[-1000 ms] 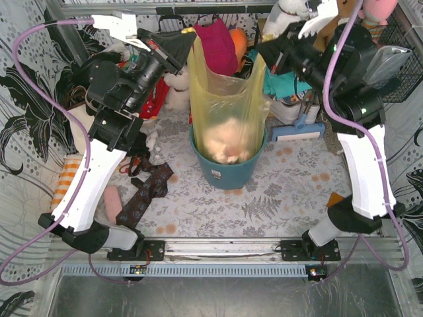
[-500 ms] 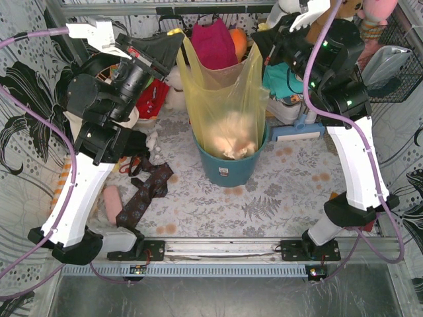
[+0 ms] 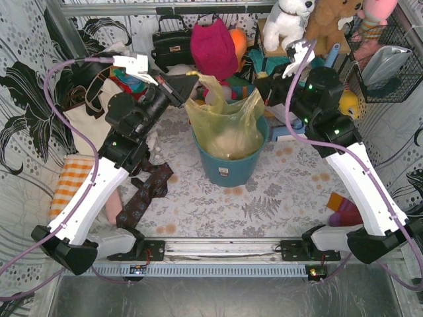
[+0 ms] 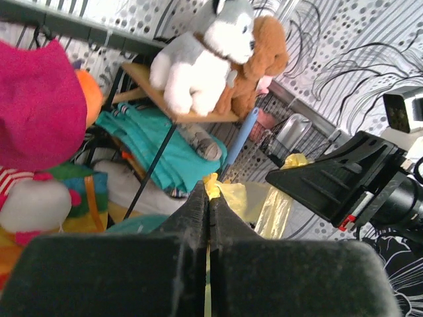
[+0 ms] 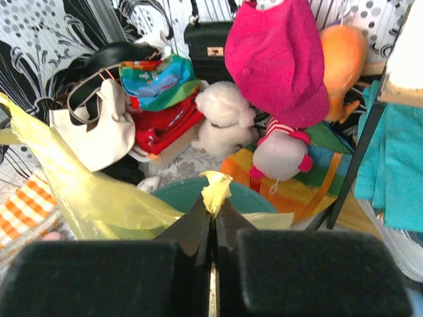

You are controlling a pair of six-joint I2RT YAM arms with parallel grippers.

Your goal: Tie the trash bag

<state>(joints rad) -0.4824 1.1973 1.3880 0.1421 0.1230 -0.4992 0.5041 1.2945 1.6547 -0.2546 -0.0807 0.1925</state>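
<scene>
The trash bag (image 3: 225, 129), thin yellow plastic with pale crumpled paper inside, sits in a teal bucket (image 3: 228, 168) at the table's middle. Its top is pulled into two corners. My left gripper (image 3: 190, 79) is shut on the left corner, above the bucket's left rim; a yellow tuft (image 4: 211, 185) pokes out past the left gripper (image 4: 209, 195). My right gripper (image 3: 261, 91) is shut on the right corner; the right wrist view shows a yellow tuft (image 5: 216, 191) sticking out of the right gripper (image 5: 213, 211), with the bag (image 5: 99, 198) sagging to the left over the bucket (image 5: 185, 191).
A pink plush (image 3: 213, 46) and a black handbag (image 3: 170, 41) stand behind the bucket. A cream tote (image 3: 89, 122) and an orange checked cloth (image 3: 69, 178) lie at left, dark ties (image 3: 142, 195) near the left arm. Stuffed animals (image 3: 291, 16) and a wire basket (image 3: 386, 59) are at back right.
Both arms have come down, each still holding its corner. The bag, stretched tall before, now sags lower over the bucket.
</scene>
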